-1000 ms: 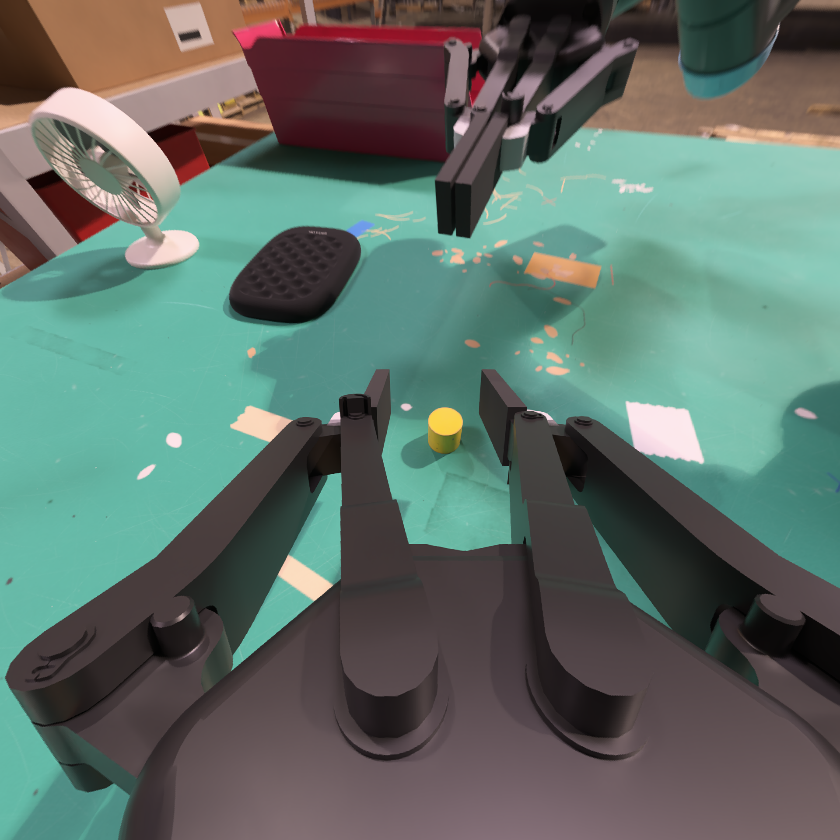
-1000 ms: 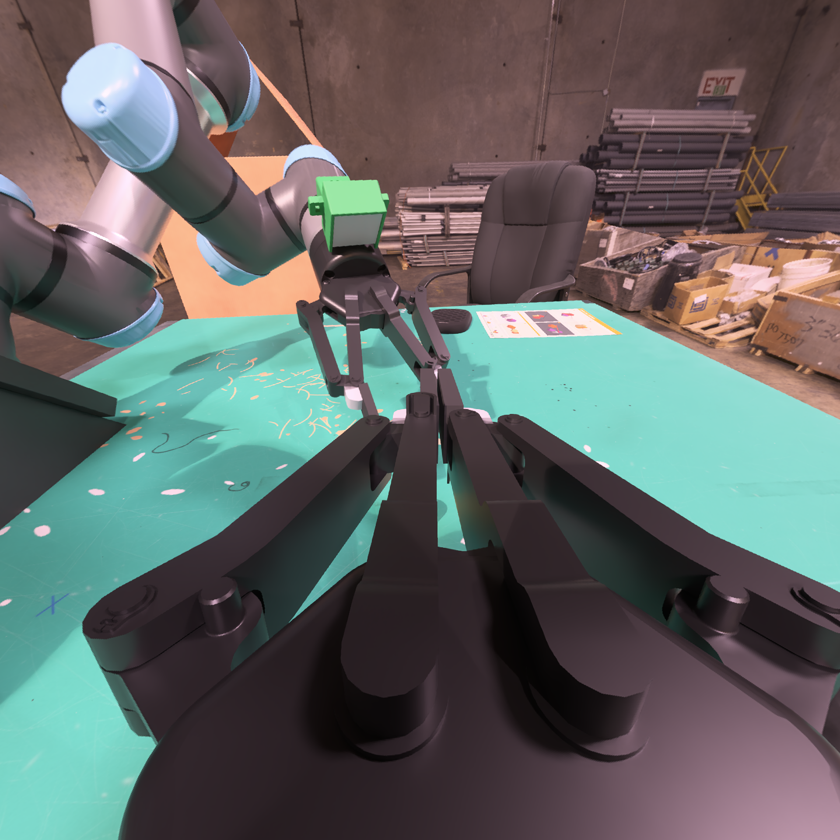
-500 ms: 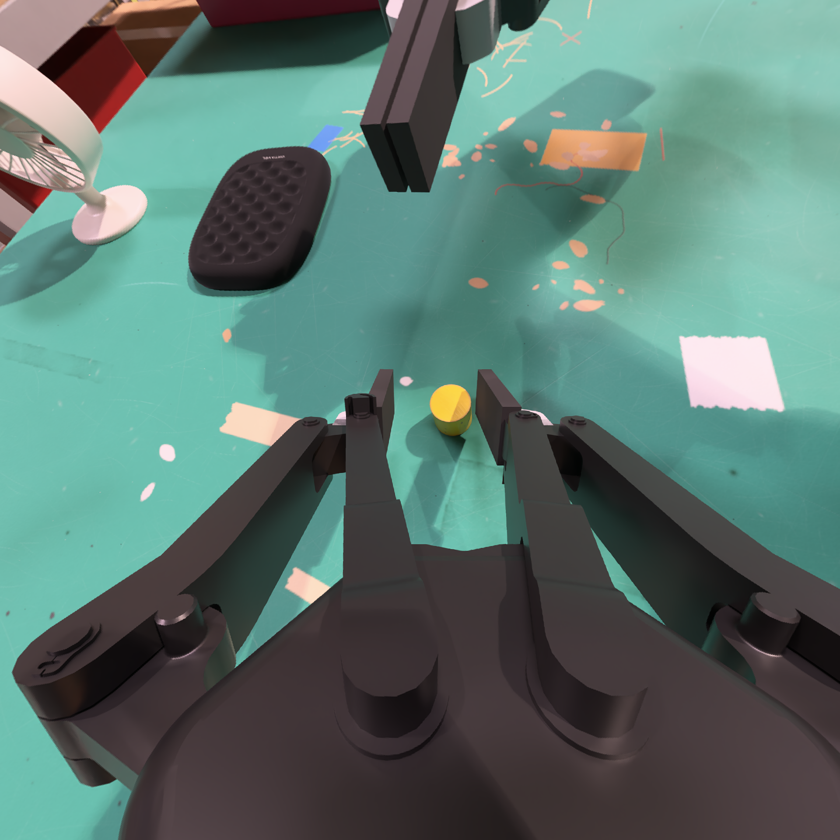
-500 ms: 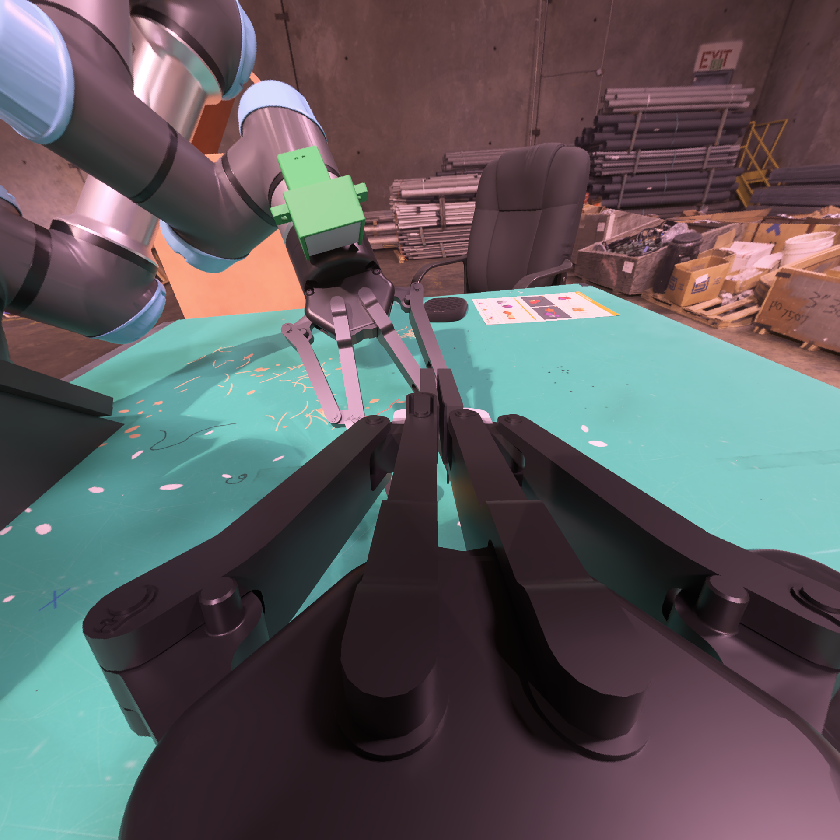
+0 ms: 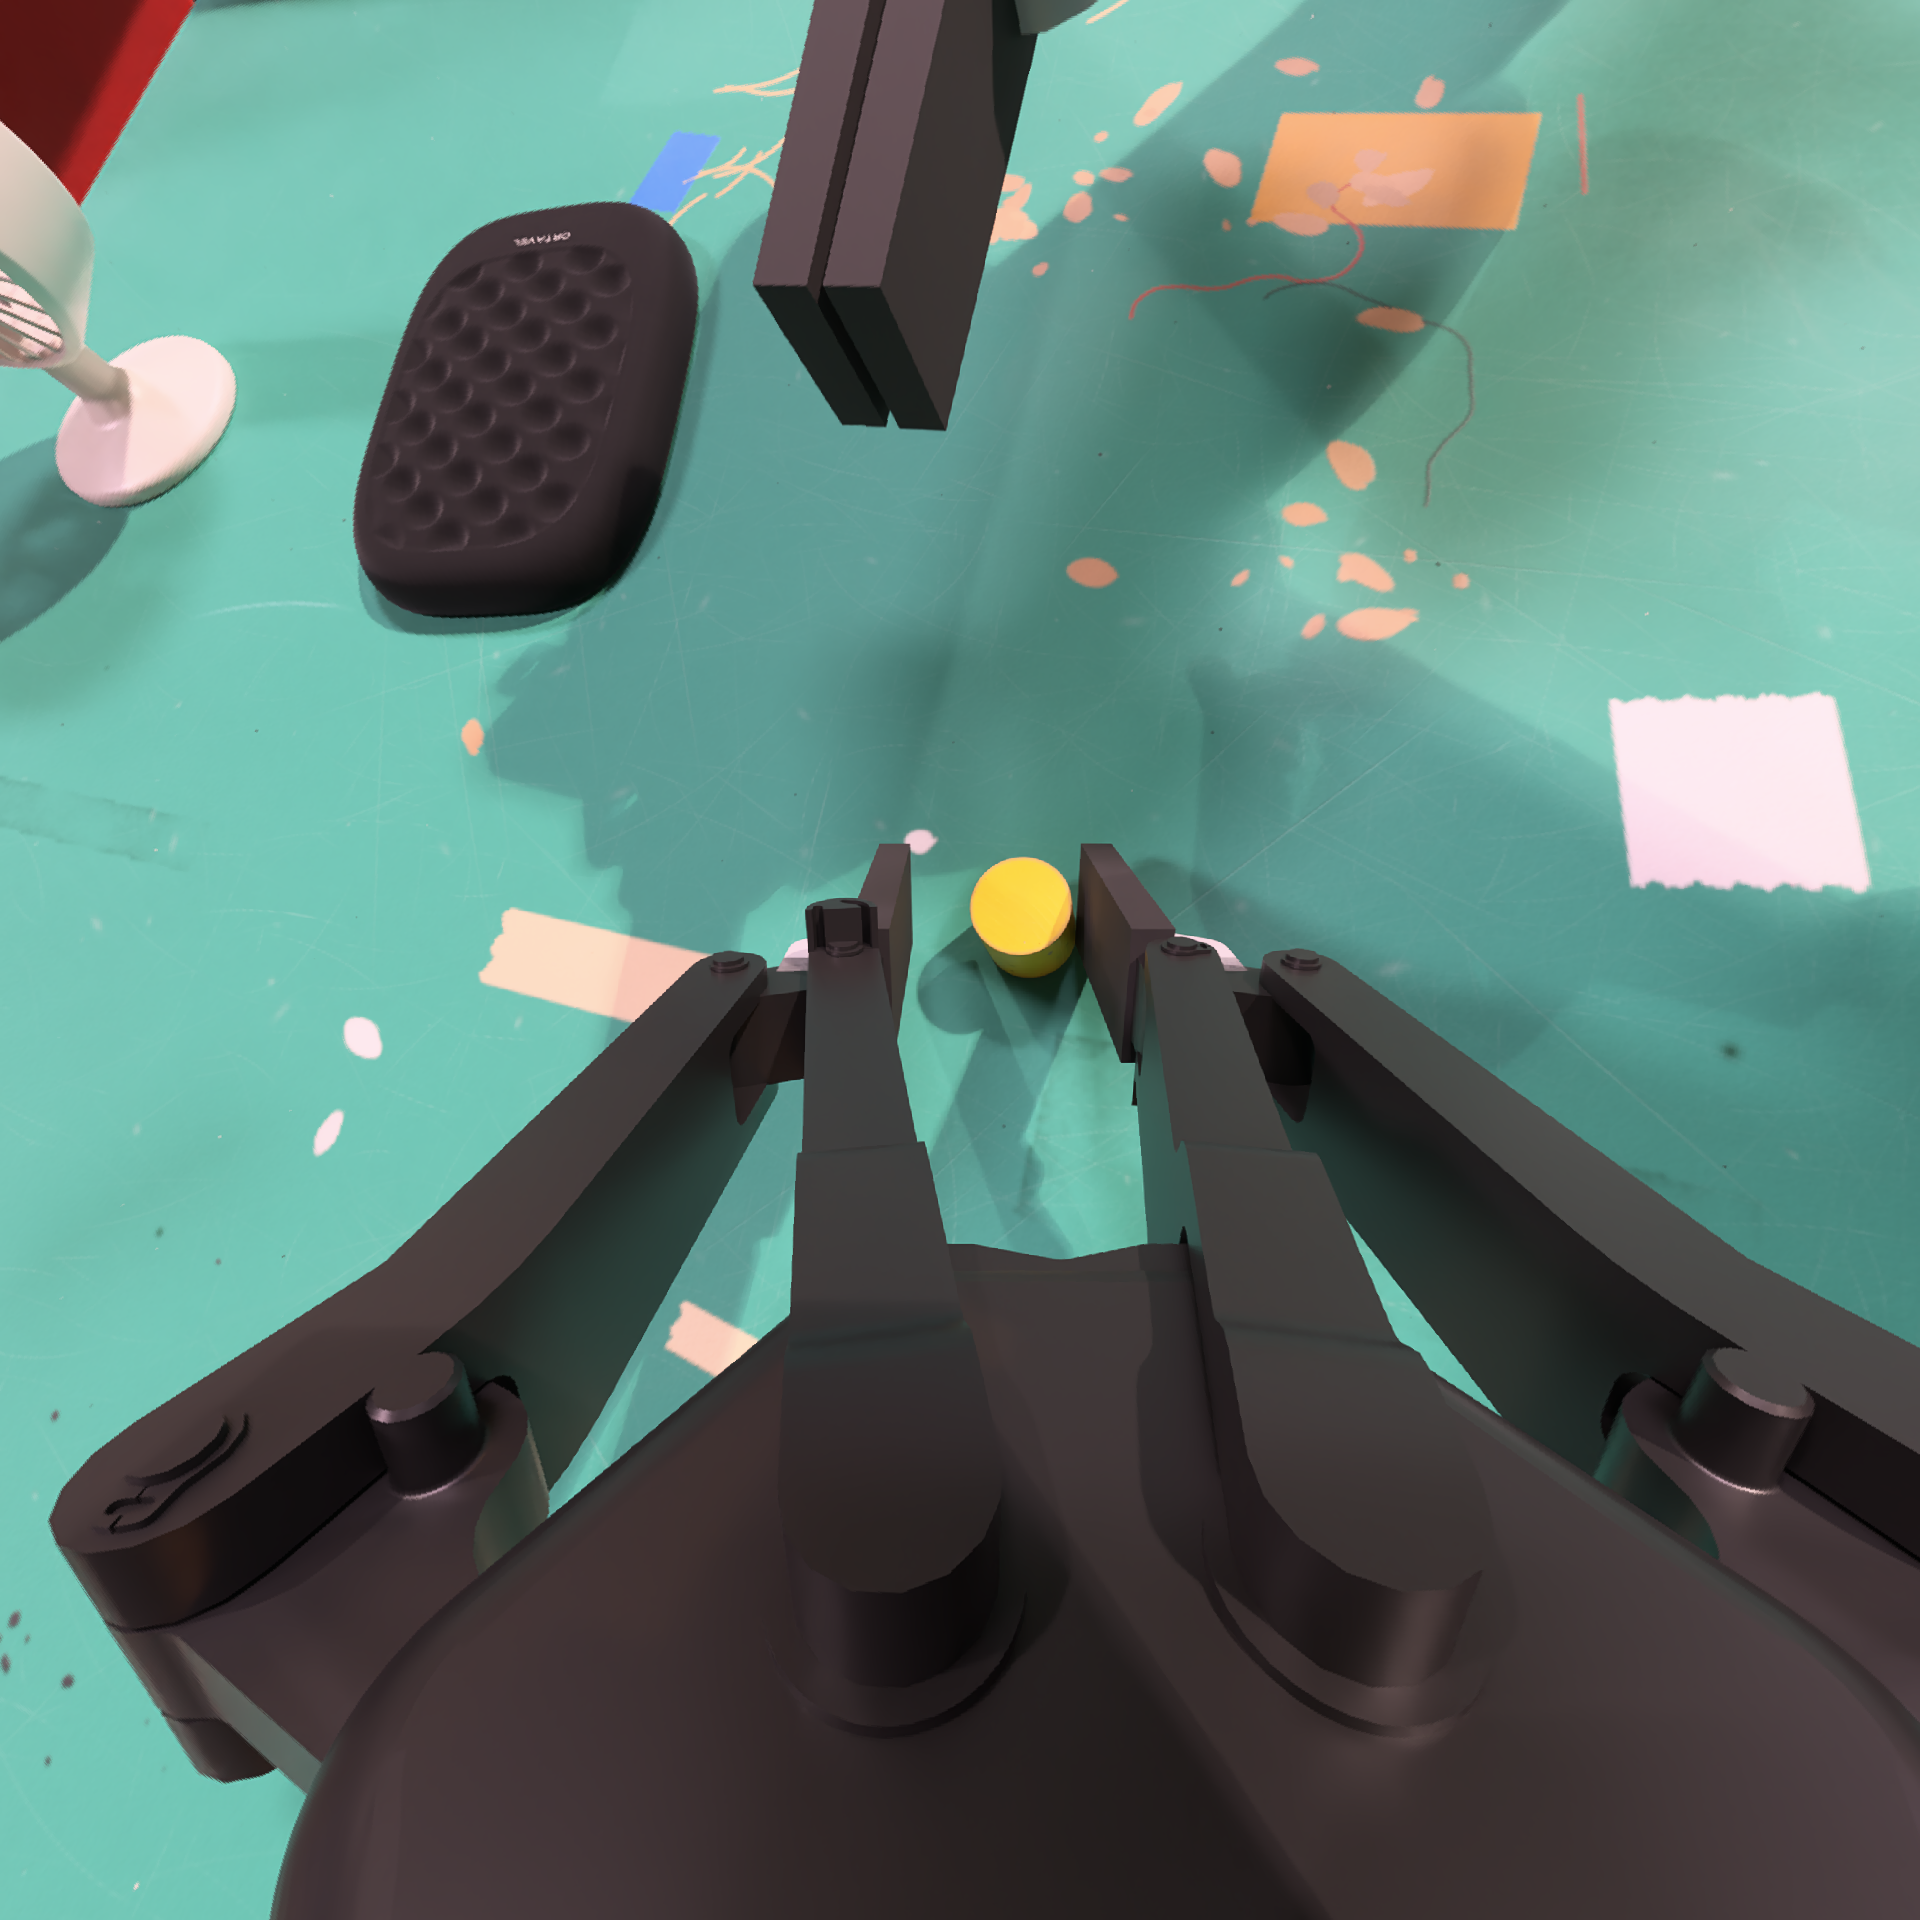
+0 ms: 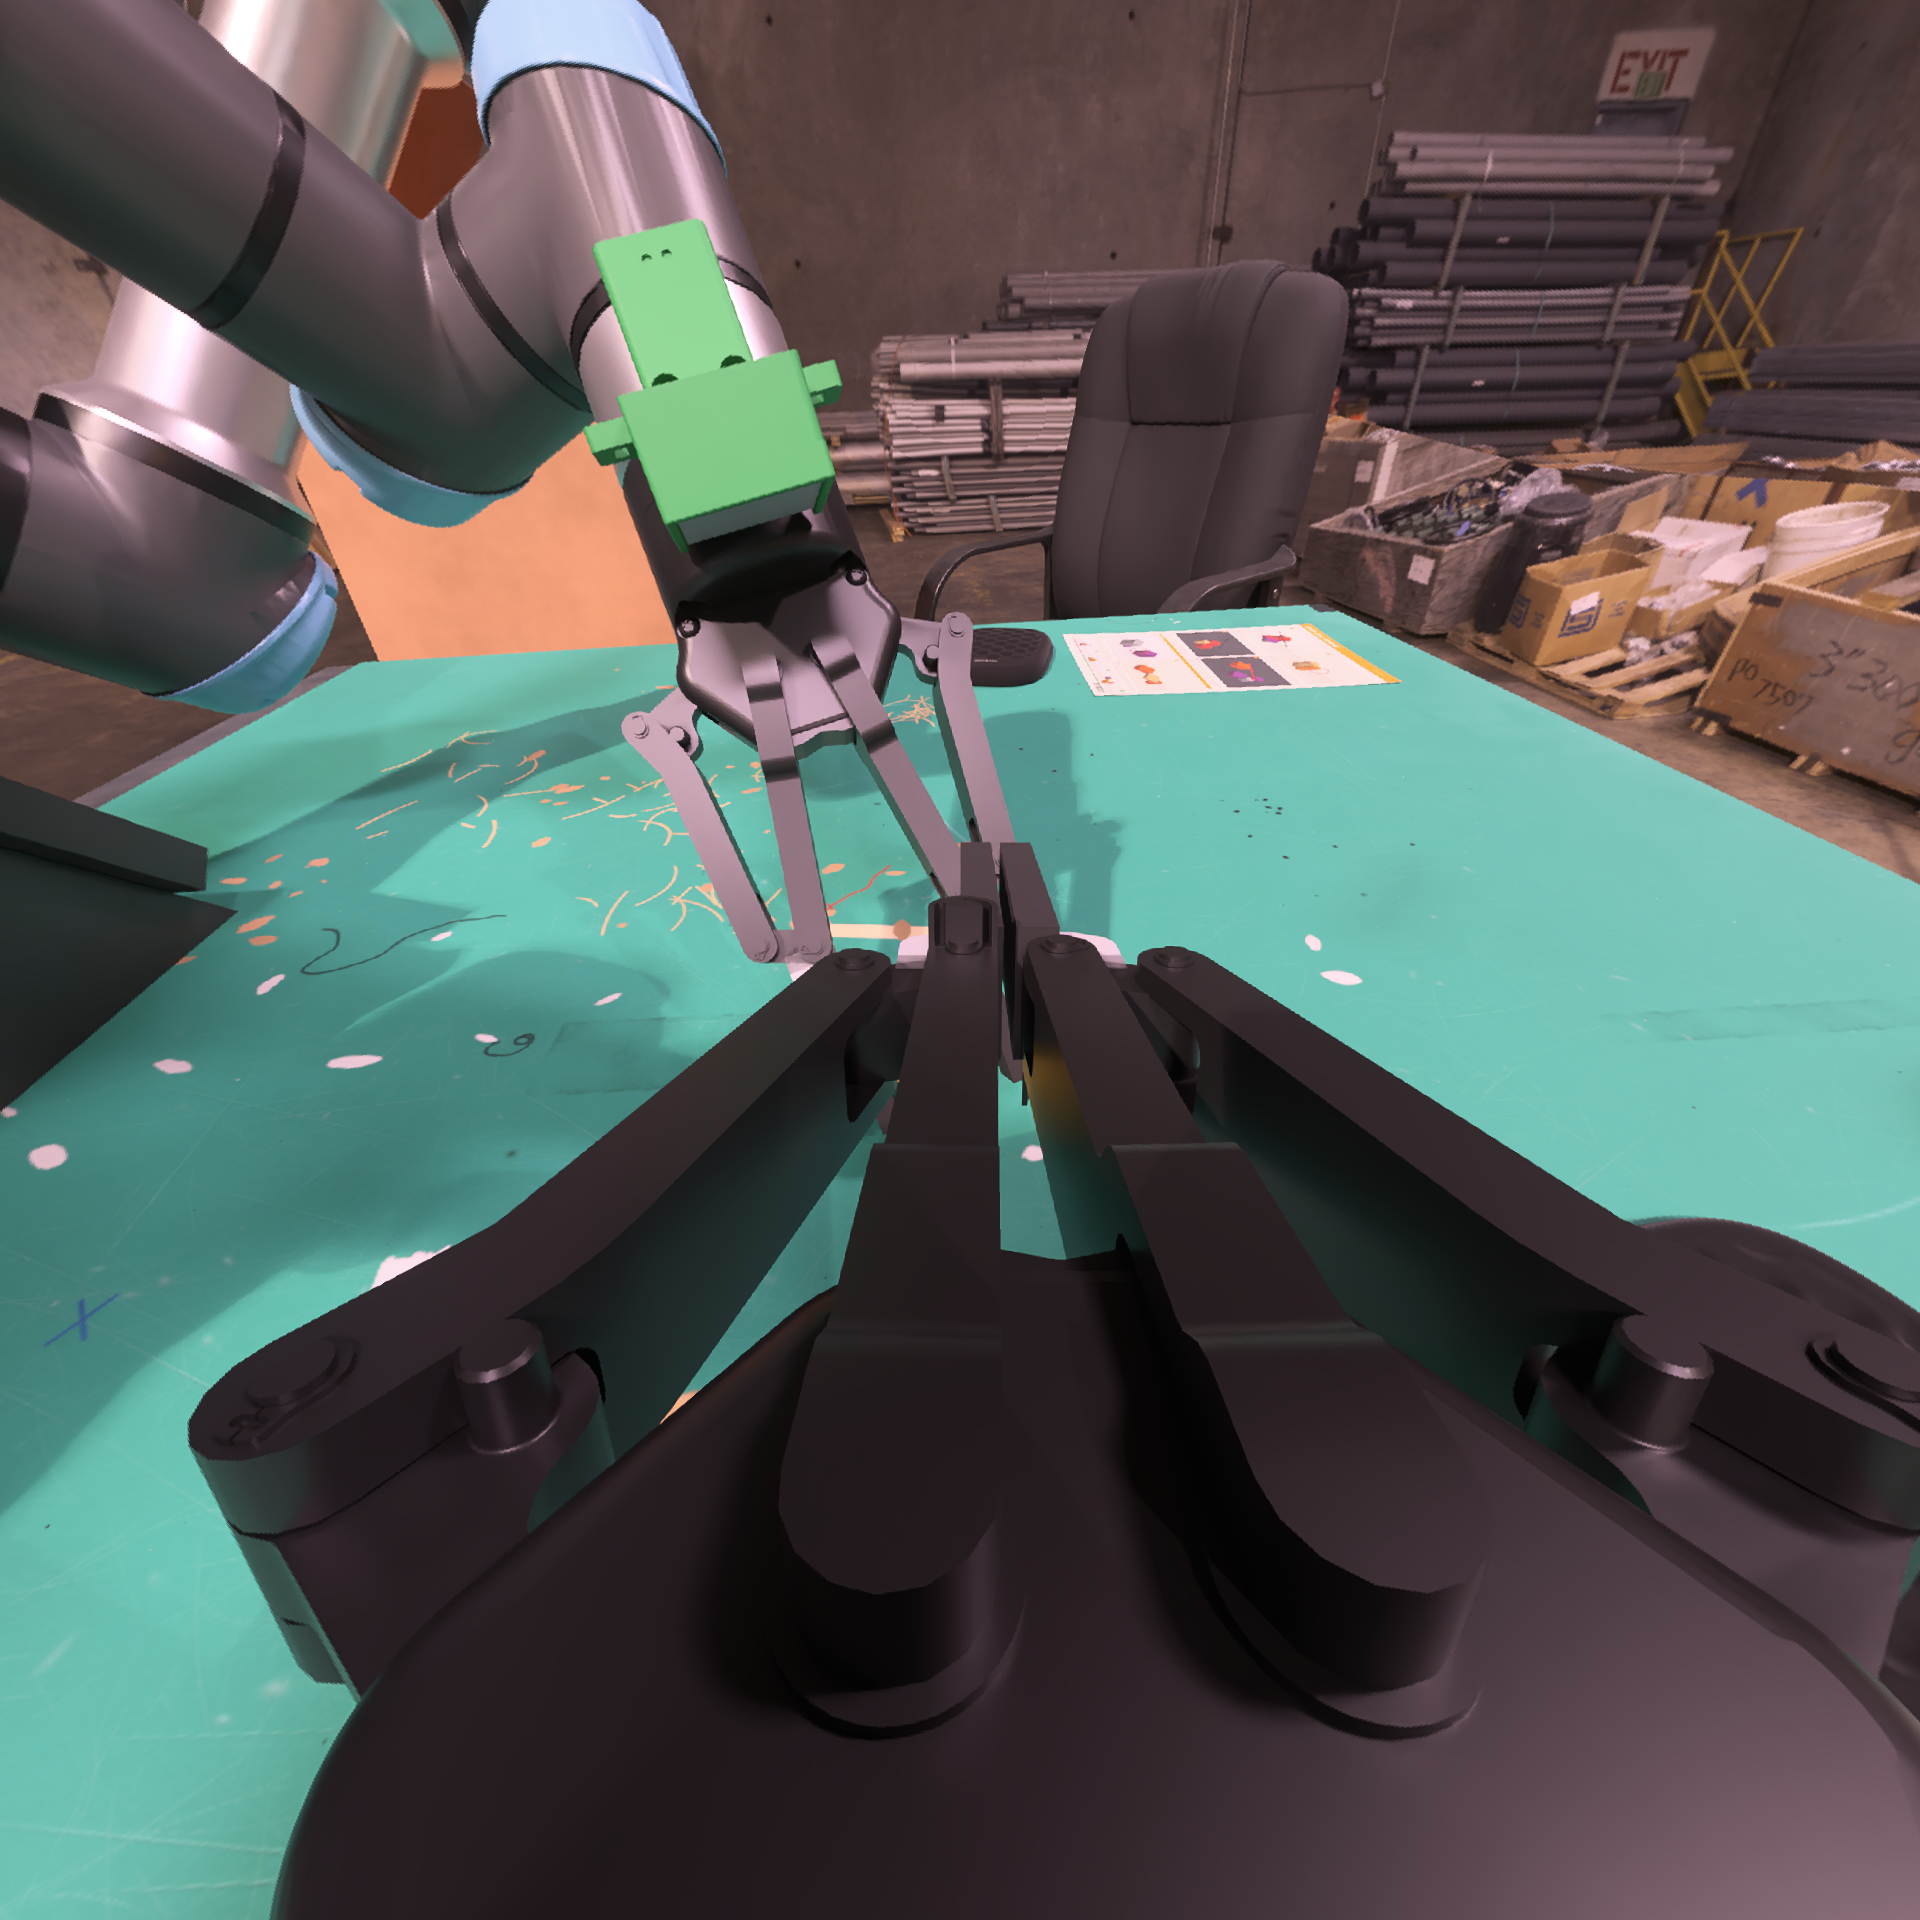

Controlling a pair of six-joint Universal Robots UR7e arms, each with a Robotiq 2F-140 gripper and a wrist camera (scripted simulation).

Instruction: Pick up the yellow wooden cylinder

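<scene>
A small yellow wooden cylinder [image 5: 1022, 912] stands upright on the green table [image 5: 1351, 935] in the left wrist view. My left gripper [image 5: 997, 883] is open and low over the table, with the cylinder between its fingers, close to the right finger pad [image 5: 1117, 925]. A gap shows between the cylinder and the left pad. My right gripper [image 6: 995, 883] is shut and empty, hovering above the table; its closed fingers [image 5: 873, 229] hang at the top of the left wrist view. The left gripper also shows in the right wrist view [image 6: 883, 935], where my own fingers hide the cylinder.
A black dimpled pad [image 5: 525, 410] lies at the left, with a white desk fan's base [image 5: 145, 416] beyond it. An orange patch [image 5: 1392, 171] and a white patch [image 5: 1740, 795] mark the table. A black office chair [image 6: 1195, 436] and a printed sheet [image 6: 1226, 657] sit at the table's far edge.
My left gripper has moved forward and down, so the cylinder now sits between its fingers. The jaws have narrowed slightly. The right gripper has stayed shut but has tilted down a little.
</scene>
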